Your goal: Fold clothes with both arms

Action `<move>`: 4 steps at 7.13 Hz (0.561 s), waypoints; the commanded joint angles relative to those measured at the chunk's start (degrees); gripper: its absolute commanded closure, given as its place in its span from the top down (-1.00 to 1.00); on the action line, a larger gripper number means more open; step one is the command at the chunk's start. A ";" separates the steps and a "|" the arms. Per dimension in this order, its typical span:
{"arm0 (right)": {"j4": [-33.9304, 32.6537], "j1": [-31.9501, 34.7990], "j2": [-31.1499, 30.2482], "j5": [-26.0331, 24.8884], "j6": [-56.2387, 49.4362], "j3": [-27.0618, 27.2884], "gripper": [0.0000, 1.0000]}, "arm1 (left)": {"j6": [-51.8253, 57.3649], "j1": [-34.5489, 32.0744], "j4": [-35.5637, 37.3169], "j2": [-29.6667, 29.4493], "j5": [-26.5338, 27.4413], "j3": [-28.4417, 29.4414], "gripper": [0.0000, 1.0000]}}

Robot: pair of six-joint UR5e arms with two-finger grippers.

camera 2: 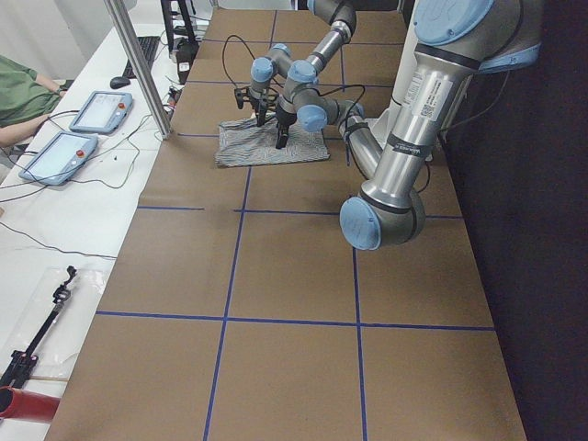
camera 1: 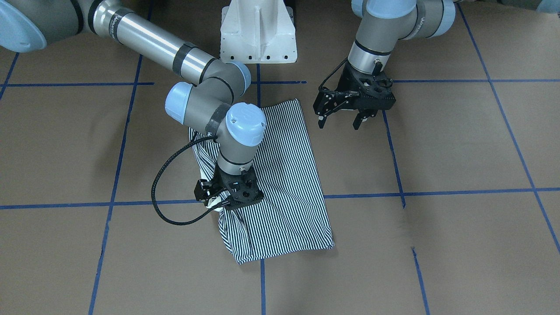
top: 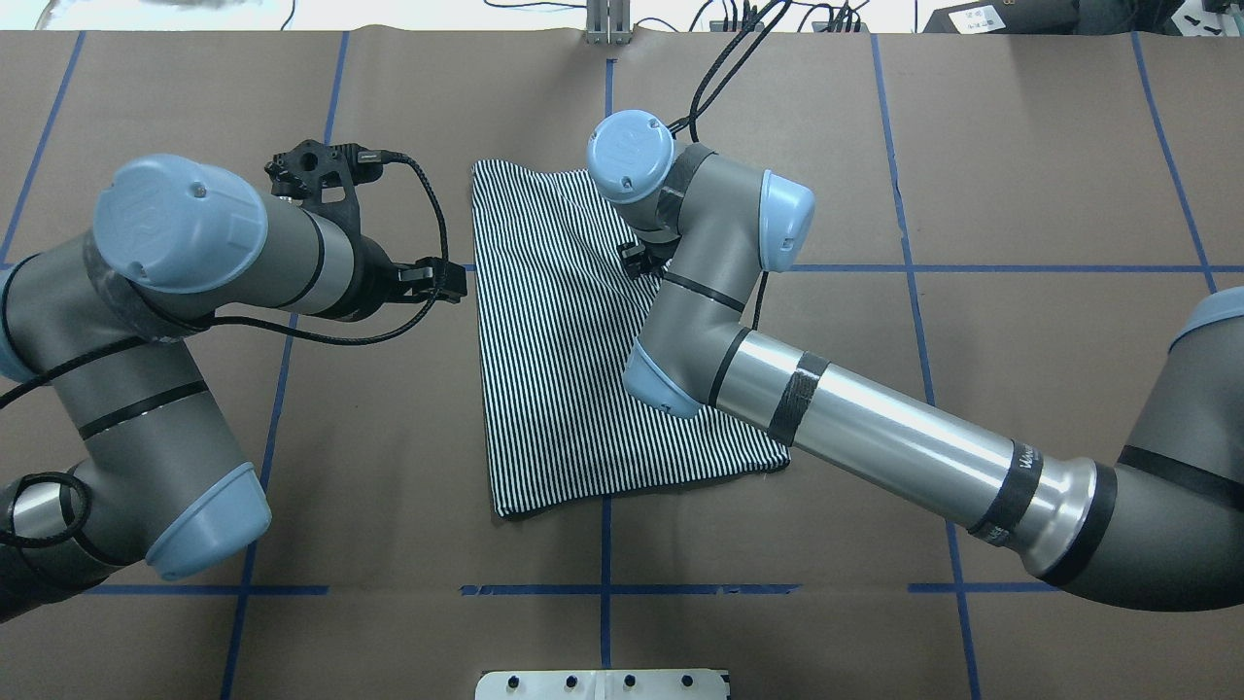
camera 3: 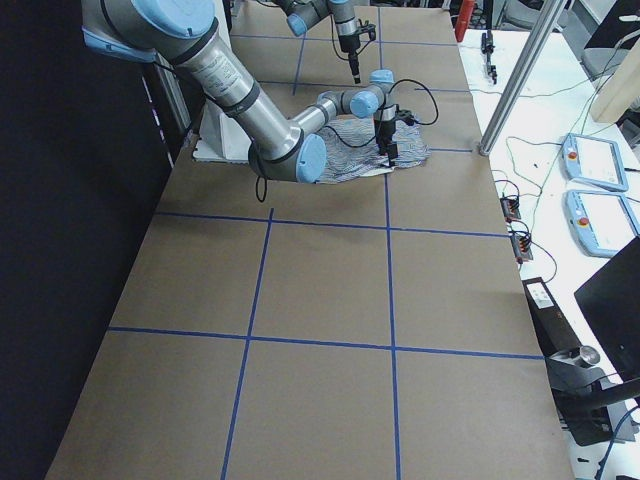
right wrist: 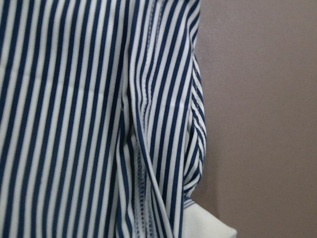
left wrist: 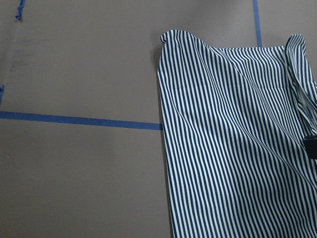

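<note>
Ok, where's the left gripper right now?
In the front-facing view the left gripper hangs open on the right, over the table, just off the striped shirt at its corner nearest the robot.

Thin navy-and-white stripes all over the folded cloth shirt [camera 1: 284,175]. Plain brown paper-covered desk [camera 1: 459,144] gridded with blue tape lines [camera 1: 459,80]. Grey tubular left arm [camera 1: 380,39] and right arm [camera 1: 153,41], light blue caps [camera 1: 247,124]; black left hand [camera 1: 339,124], black right hand [camera 1: 223,202].

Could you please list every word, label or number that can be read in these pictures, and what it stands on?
No text reads clearly.
Lettering on the right arm, along its silver tube: too blurred to read.
Lettering on the left arm: too blurred to read.
White label on a black box: too small.
Striped shirt: none visible.
</note>
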 commanded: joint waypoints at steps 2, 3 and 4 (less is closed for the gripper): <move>0.07 4.14 -2.48 0.13 -6.29 0.26 1.00 | -0.15 0.00 0.00 0.03 0.00 0.01 1.00; 0.68 7.47 -5.72 0.14 -11.38 0.52 1.00 | -0.24 0.09 0.00 0.03 0.00 0.01 1.00; 2.87 12.03 -8.53 1.09 -16.57 1.39 1.00 | -0.07 0.09 0.00 0.03 0.00 0.10 1.00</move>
